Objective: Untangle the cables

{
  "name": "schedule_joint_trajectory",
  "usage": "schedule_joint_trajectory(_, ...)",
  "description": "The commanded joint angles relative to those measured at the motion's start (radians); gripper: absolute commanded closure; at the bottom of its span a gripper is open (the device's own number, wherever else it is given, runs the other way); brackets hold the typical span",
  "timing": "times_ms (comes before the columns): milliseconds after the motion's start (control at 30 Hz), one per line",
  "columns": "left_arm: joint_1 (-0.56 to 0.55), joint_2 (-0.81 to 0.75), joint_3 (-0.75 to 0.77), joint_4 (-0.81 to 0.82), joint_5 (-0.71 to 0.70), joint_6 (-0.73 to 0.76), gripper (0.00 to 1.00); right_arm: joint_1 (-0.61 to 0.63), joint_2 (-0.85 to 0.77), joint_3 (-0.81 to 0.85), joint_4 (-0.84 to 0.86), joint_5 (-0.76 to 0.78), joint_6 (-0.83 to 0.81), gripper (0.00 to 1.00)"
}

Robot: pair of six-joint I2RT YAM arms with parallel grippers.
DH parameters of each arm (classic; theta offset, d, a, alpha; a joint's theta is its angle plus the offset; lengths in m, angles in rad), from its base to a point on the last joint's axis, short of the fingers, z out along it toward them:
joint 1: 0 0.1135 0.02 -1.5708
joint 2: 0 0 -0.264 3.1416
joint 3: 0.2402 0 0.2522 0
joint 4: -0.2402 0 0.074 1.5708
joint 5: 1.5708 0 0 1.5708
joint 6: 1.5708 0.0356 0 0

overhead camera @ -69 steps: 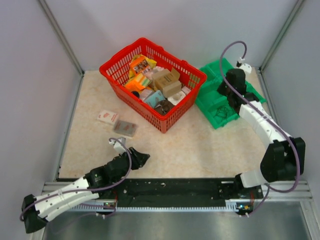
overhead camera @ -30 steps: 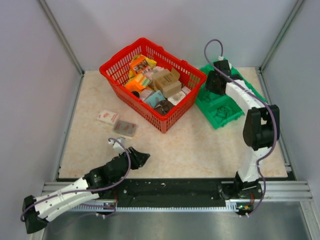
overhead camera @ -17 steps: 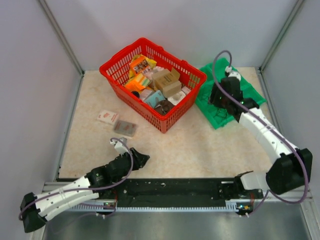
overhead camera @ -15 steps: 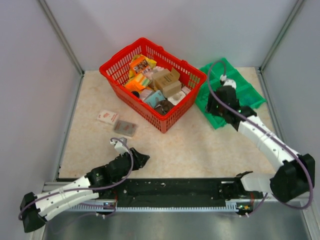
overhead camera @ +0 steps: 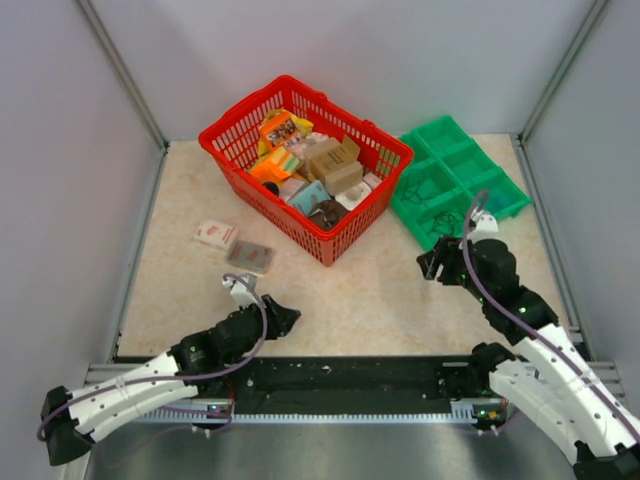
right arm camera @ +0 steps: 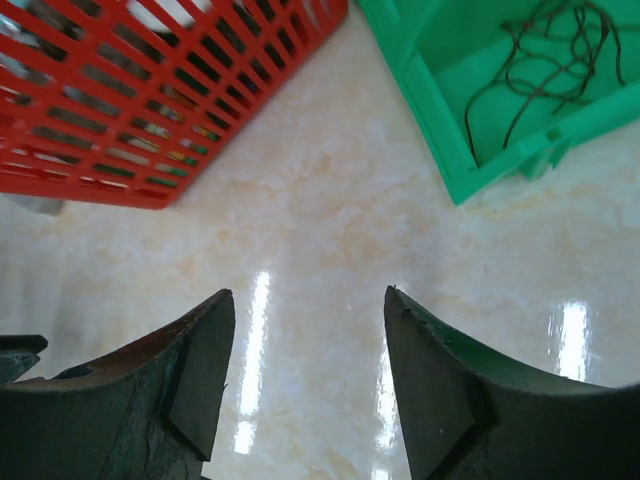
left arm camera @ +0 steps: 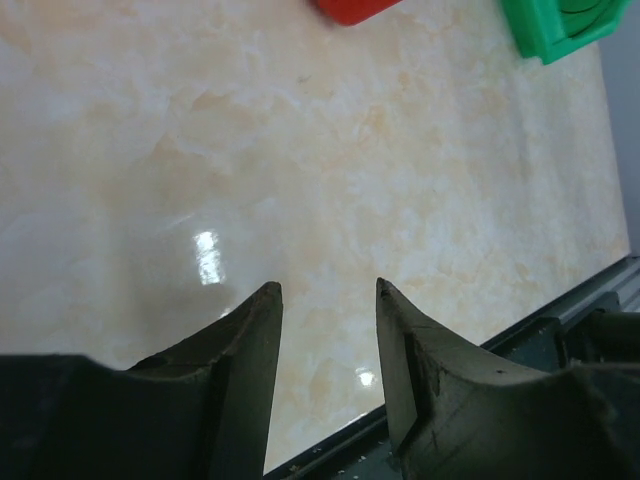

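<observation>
The cables are thin dark wires lying in loops inside the near compartments of the green tray. In the top view the cables show as faint dark lines in the tray. My right gripper hangs open over bare table just in front of the tray, nothing between its fingers; from above the right gripper sits near the tray's front corner. My left gripper is open and empty, low over the table by the near edge. In the top view the left gripper lies far from the tray.
A red basket full of small boxes stands at the back centre; its mesh wall shows left of the right gripper. Two small flat packets lie left of the basket. The black rail runs along the near edge.
The right arm has pulled back from over the green tray toward the near right and now hangs well above the table in front of it. The left arm has hardly moved.
</observation>
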Motion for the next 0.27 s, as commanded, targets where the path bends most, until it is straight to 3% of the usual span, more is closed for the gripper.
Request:
schedule_joint_trajectory(0,0.002,-0.090,0.173,0.027,0.011,0.151,0.52,0.005,-0.139,0.125,0.025,-0.027,-0.081,0.35)
schedule_joint_trajectory(167,0.003,-0.142,0.402,0.068,0.012,0.383,0.51,0.004,-0.329,0.179,0.025,0.024,-0.147,0.34)
schedule_joint_trajectory(200,0.002,-0.142,0.441,0.073,0.018,0.422,0.50,0.004,-0.358,0.194,0.022,0.044,-0.163,0.32)
schedule_joint_trajectory(233,0.002,-0.138,0.484,0.076,0.025,0.456,0.50,0.004,-0.398,0.207,0.019,0.050,-0.180,0.24)
